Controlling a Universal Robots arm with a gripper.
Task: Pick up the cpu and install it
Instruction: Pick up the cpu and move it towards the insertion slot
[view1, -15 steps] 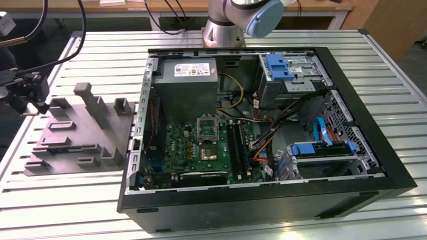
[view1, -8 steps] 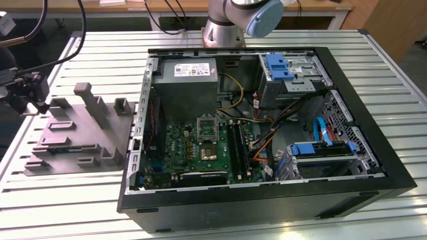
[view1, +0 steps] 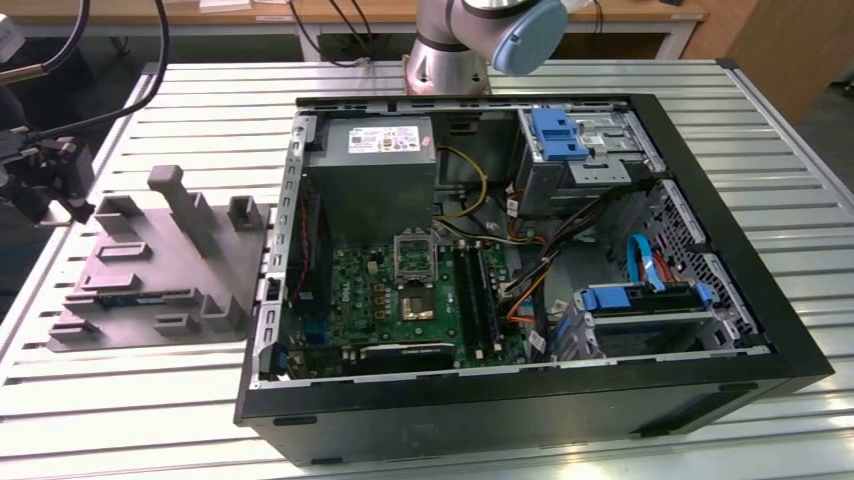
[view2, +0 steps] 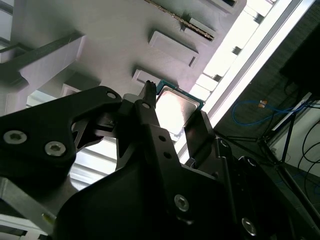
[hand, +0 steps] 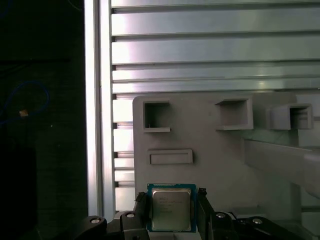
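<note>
The cpu (hand: 171, 209), a small square chip with a silvery top and thin blue-green rim, sits between my gripper's (hand: 171, 212) two black fingers (hand: 141, 206), which press against its opposite edges. In the second wrist view the cpu (view2: 175, 107) shows again between the fingers (view2: 150, 120), its top catching the light. In the exterior view my gripper (view1: 51, 185) hangs at the exterior view's far left, over the far corner of the grey fixture plate (view1: 160, 270), well away from the open computer case (view1: 747, 300). The square socket (view1: 415, 252) lies on the green motherboard (view1: 387, 300) inside the case.
The grey fixture plate (hand: 210, 165) carries raised blocks and pockets beside my fingers. The case holds a grey power supply (view1: 380, 150), blue drive brackets (view1: 554, 135) and loose cables (view1: 561, 250). The slatted table's edge (hand: 95, 125) runs beside the fixture. The arm's base (view1: 461, 40) stands behind the case.
</note>
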